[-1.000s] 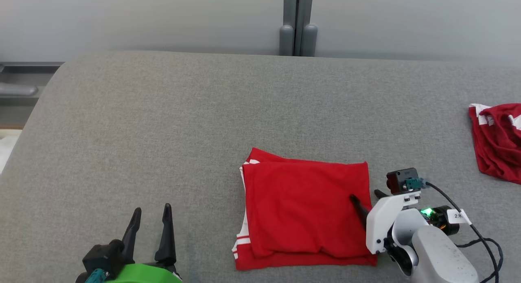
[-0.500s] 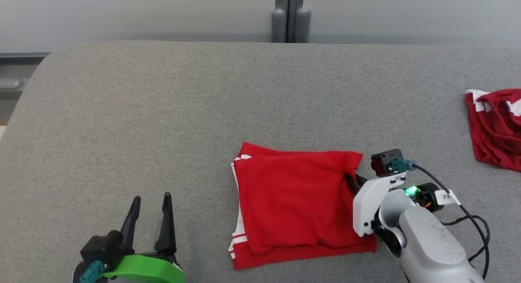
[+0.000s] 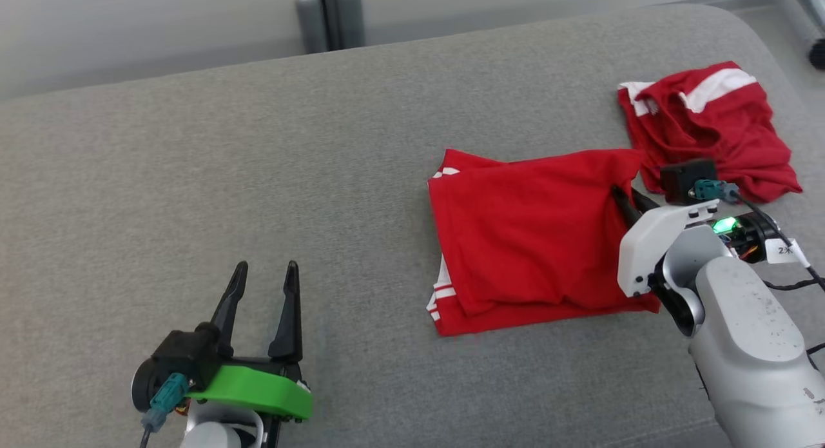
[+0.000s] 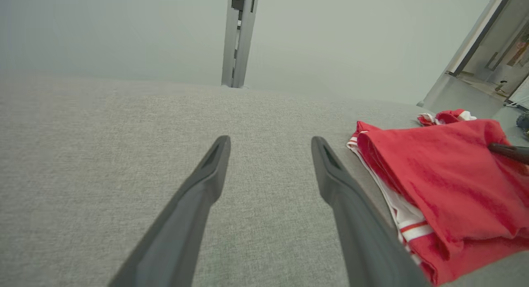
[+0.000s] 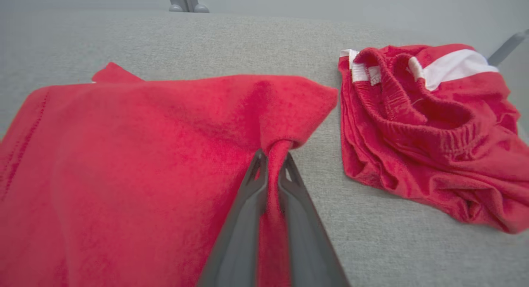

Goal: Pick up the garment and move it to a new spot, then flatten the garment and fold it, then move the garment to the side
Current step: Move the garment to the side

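The garment (image 3: 528, 232) is a folded red cloth with white stripes, lying on the grey padded surface (image 3: 258, 164); its striped edge also shows in the left wrist view (image 4: 438, 183). My right gripper (image 3: 624, 199) is shut on the garment's right edge, and a pinch of red cloth (image 5: 272, 163) sits between its two fingers in the right wrist view. My left gripper (image 3: 263, 274) stands open at the lower left, well away from the garment, with bare grey surface between its fingers (image 4: 206, 183).
A second red garment (image 3: 706, 126) with white bands lies crumpled at the far right, close to the surface's right edge; it also shows as a heap (image 5: 421, 126) just right of my right gripper. A grey post (image 3: 329, 16) stands behind the surface.
My right gripper has shut on the garment's right edge and bunched it. The head camera has turned right, so the whole scene has shifted. The left gripper stays open.
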You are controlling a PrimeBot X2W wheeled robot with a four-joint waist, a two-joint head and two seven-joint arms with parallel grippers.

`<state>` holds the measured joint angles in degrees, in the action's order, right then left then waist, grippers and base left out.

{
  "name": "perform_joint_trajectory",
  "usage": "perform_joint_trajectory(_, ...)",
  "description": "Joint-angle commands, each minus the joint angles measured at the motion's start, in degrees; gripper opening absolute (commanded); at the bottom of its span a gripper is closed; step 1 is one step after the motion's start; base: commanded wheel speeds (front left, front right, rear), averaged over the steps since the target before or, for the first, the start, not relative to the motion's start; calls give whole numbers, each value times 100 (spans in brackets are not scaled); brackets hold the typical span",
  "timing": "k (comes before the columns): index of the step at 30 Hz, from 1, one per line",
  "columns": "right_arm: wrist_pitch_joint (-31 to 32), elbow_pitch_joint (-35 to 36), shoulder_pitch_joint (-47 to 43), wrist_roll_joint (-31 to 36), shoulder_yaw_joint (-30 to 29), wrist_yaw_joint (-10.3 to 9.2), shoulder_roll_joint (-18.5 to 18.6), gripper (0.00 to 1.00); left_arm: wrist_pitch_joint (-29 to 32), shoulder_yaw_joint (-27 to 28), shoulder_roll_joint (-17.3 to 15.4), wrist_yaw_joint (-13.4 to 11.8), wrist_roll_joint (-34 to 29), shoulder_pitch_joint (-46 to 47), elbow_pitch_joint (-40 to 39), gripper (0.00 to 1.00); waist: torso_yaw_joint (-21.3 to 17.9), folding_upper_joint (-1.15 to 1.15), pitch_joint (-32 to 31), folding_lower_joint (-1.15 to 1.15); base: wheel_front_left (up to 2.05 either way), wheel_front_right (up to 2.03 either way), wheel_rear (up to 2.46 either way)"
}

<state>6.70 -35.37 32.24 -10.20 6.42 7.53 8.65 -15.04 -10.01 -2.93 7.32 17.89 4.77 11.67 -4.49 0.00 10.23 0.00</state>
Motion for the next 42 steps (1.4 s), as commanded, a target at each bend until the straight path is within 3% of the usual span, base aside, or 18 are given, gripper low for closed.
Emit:
perform_joint_trajectory(1, 10, 78, 103, 17, -45, -9, 43, 0, -17, -45, -79, 26, -32, 155, 10, 100, -790, 0, 408, 0, 0, 0, 0)
perform_joint_trajectory(11, -18, 254, 246, -25, -44, -9, 22, 0, -17, -415, -251, 27, 6, 436, 182, 100, -1430, 0, 594, 0, 0, 0, 0)
perform_joint_trajectory(22, 114, 309, 805, 33, 415, -10, 84, 0, -17, -558, -260, 28, 90, 316, 320, 100, -1379, 0, 377, 0, 0, 0, 0)
perform_joint_trajectory(30, 653, 191, 1756, -32, 770, -10, 799, 0, -17, -556, -191, 28, 80, 377, 289, 100, -964, 0, 410, 0, 0, 0, 0)
perform_joint_trajectory(42, 639, -729, 2460, -49, 147, -10, 1807, 0, -17, -547, -155, 28, 22, 585, 228, 100, -251, 0, 891, 0, 0, 0, 0)
